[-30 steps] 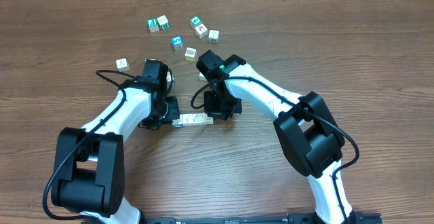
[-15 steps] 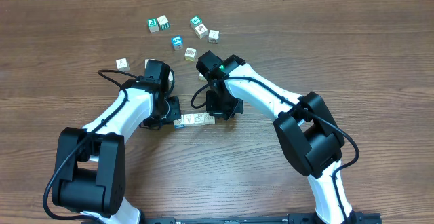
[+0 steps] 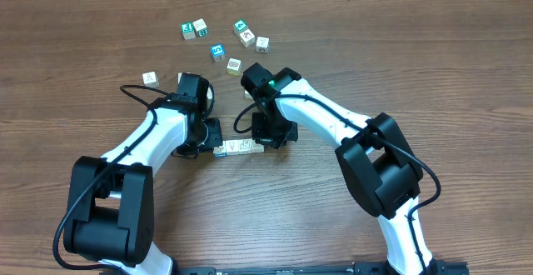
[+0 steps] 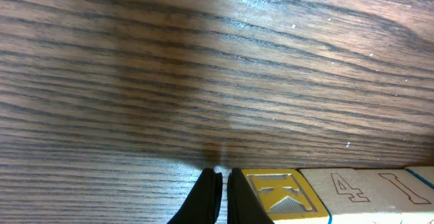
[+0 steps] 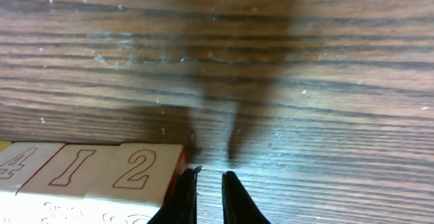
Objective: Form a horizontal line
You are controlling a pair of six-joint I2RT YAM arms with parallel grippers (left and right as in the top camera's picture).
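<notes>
Four small pale cubes, going by the two wrist views, lie touching side by side as the row of cubes near the middle of the counter; it runs from 9 o'clock to 3 o'clock in the overhead view. Left fingers, clenched on nothing, stand with their tips at the outer face of the cube lettered K at the 9 o'clock end; whether they touch it cannot be told. Right fingers, all but clenched with only an empty slit between them, stand just beside the cube numbered 2 at the 3 o'clock end. Loose cubes lie scattered toward 12 o'clock, well apart from the row.

Likely hazards:
- **Buckling.** Pressure from both ends at once may squeeze a middle cube out toward 12 or 6 o'clock, since nothing braces the long sides.
- **Twisting.** Each pair of fingertips is narrow, so a push off the centre of an end face would probably turn that cube and open a gap.
- **Dragging.** A withdrawal that rubs an end cube may pull it away from its neighbour.
- **Sweeping.** An arm swinging toward 12 o'clock may knock the loose cubes about
</notes>
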